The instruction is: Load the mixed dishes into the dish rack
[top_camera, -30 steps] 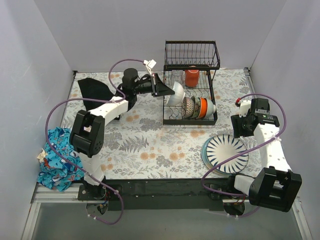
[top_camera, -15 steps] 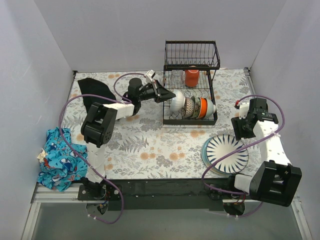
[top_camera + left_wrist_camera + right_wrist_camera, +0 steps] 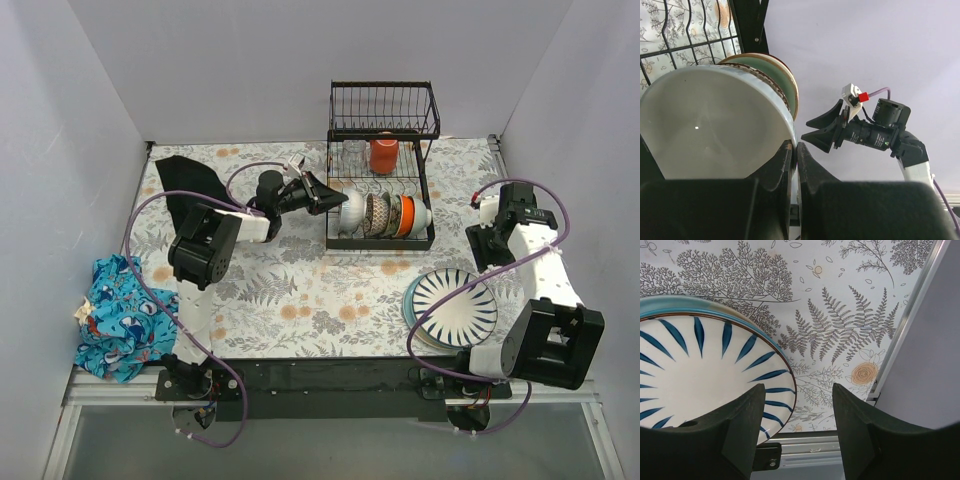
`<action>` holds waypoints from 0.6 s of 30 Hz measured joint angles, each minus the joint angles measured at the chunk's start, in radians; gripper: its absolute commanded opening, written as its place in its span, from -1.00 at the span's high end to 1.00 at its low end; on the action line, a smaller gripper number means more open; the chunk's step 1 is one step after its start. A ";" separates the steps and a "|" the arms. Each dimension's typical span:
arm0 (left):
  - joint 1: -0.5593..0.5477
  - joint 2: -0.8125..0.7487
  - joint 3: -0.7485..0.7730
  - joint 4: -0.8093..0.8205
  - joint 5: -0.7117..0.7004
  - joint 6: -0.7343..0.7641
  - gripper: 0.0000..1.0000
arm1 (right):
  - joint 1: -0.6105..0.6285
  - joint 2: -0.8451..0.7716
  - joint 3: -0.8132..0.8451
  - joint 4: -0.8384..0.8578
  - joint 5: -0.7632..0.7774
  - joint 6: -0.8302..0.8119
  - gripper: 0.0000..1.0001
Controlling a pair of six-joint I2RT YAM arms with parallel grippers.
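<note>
Pale walls (image 3: 250, 60) enclose a floral-patterned table (image 3: 300, 290).

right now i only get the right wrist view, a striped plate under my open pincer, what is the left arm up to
Observer: The left pincer is shut on the rim of a white bowl at the dish rack.
Operator: is the bowl inside the rack
Observer: In the top view it seems to stand on edge at the left end of the lower tray, next to the other dishes standing in a row.
Operator: where is the orange mug
Observer: The orange mug is at the back of the rack, below the upper basket. I cannot tell what it rests on.
</note>
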 measured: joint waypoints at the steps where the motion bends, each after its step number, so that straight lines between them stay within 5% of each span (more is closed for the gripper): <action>1: 0.000 0.006 0.000 0.016 0.000 -0.004 1.00 | 0.000 0.006 0.005 0.000 0.001 -0.002 -0.28; 18: -0.047 0.095 0.041 0.177 0.006 -0.014 1.00 | 0.000 0.028 0.015 -0.016 0.022 -0.023 -0.27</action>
